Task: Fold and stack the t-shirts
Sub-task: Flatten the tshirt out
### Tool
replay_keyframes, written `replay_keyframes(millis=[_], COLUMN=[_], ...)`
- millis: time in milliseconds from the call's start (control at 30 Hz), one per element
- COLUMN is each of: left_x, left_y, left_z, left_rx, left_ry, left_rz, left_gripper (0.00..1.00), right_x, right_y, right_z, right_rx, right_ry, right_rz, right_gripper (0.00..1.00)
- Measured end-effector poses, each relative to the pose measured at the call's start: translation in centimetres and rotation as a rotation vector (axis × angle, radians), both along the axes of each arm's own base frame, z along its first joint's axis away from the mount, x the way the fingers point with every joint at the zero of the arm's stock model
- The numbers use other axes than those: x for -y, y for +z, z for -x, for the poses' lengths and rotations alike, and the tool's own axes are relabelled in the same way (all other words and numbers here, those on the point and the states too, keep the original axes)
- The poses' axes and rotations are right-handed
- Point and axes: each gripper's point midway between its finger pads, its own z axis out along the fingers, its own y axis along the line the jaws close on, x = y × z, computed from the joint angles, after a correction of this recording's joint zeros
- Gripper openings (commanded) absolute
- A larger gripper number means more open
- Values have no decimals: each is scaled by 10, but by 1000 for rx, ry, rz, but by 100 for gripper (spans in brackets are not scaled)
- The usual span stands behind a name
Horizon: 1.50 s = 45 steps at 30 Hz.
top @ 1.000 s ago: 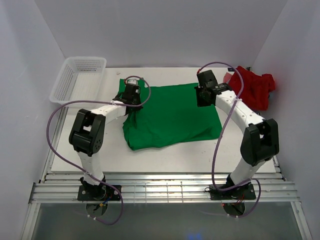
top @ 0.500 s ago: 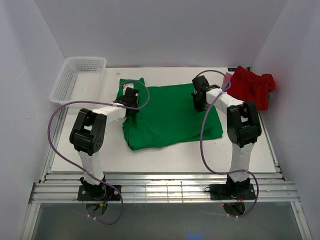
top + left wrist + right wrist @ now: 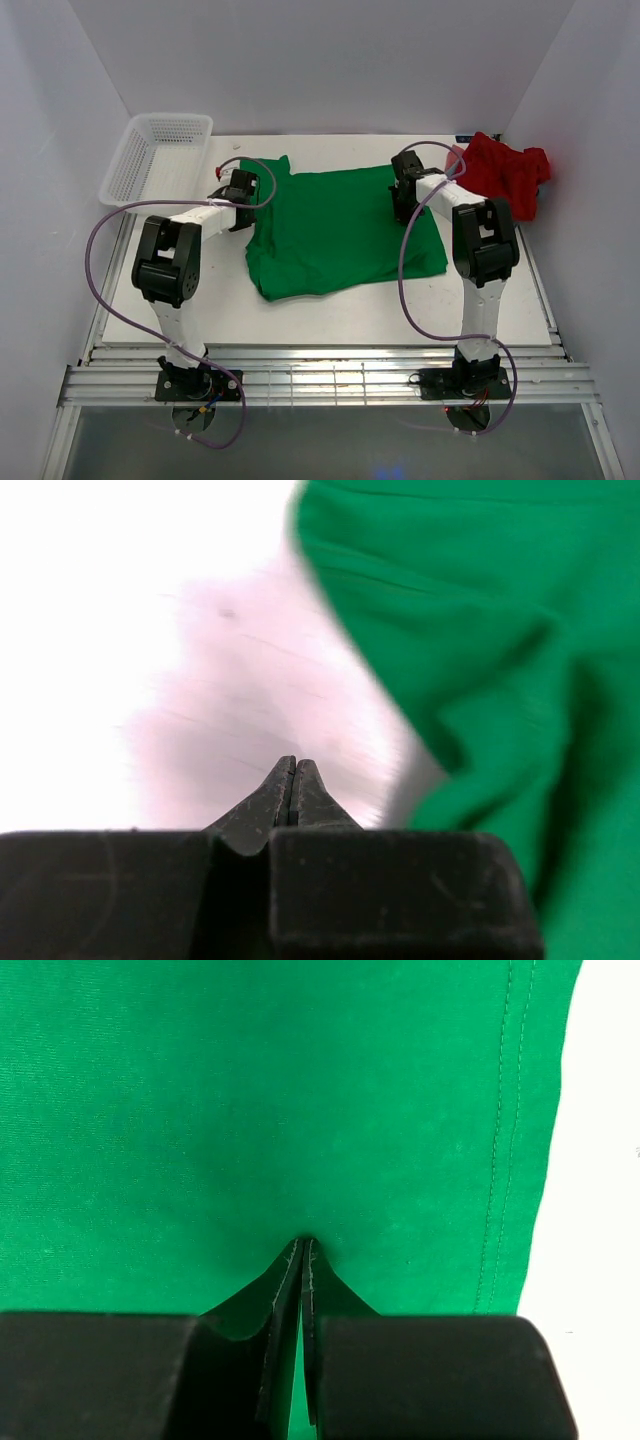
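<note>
The green t-shirt (image 3: 340, 230) lies spread in the middle of the desk (image 3: 330, 315). The red t-shirt (image 3: 505, 175) sits bunched at the far right corner. The left hand (image 3: 293, 768) is pressed together over bare desk beside the green one. The right hand (image 3: 303, 1245) is pressed together too, tips on the green cloth.

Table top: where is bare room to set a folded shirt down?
Bare: the near strip of table between the green t-shirt and the front edge, and the far strip behind it. Crowded: far left, by the basket and left gripper; far right, by the red t-shirt.
</note>
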Motion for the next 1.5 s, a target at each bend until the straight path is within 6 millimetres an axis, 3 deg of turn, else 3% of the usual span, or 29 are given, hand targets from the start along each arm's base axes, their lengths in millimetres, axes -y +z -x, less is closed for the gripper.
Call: replay_keyframes(millis=[167, 300, 400, 567, 667, 800, 967, 1100, 1167, 1500], left_x=[-24, -10, 18, 72, 95, 113, 120, 114, 109, 74], left_y=[-4, 9, 47, 133, 155, 132, 62, 15, 5, -1], left_z=[3, -1, -14, -48, -60, -71, -71, -59, -52, -36], left_rx=[-24, 9, 109, 368, 455, 443, 303, 171, 128, 72], left_ry=[71, 33, -40, -188, -262, -310, -302, -264, -244, -154], left_rz=[13, 87, 193, 384, 458, 511, 523, 495, 473, 318], left_gripper=[0, 0, 0, 0, 0, 0, 0, 0, 0, 0], right_x=[7, 13, 19, 27, 29, 29, 29, 29, 29, 29], right_y=[-1, -1, -2, -2, -2, -2, -1, -1, -1, -1], right_z=[-5, -9, -11, -13, -13, -13, -13, -13, -13, -13], right_rx=[-6, -9, -9, -8, -9, -9, -9, -9, -9, -9], right_ry=[-18, -35, -53, -78, -84, -86, -87, -90, -91, -95], right_rz=[-2, -1, 1, 1, 2, 3, 2, 1, 0, -1], right_gripper=[8, 8, 8, 8, 8, 8, 8, 8, 8, 8])
